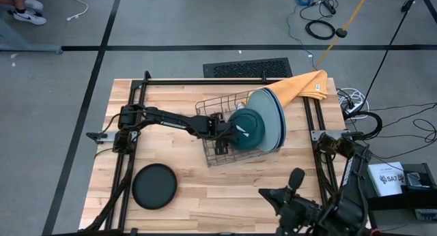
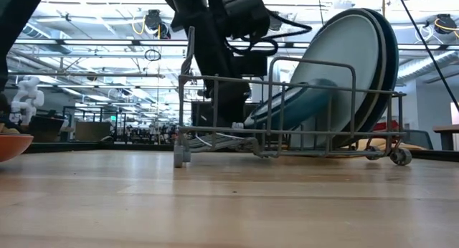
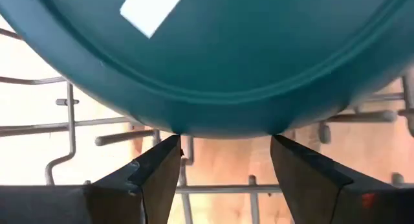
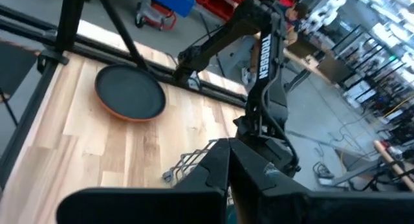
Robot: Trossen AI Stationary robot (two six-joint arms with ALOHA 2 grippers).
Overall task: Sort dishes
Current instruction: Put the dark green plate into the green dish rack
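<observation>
Three large plates [image 1: 272, 113] lean in the rack [image 1: 212, 137]; one dark teal plate [image 1: 249, 129] sits just ahead of the left gripper [image 1: 229, 131], jaws open around its rim. One black plate [image 1: 154, 186] lies flat on the table; right gripper [image 4: 229, 179] jaws closed, empty.

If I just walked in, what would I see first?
You would first see the wire dish rack in the middle of the wooden table, with big plates leaning on edge inside it. The left gripper reaches into the rack, its open fingers right at the rim of the dark teal plate. A black plate lies flat on the table near the front edge, and the right arm waits at the front right corner.
</observation>
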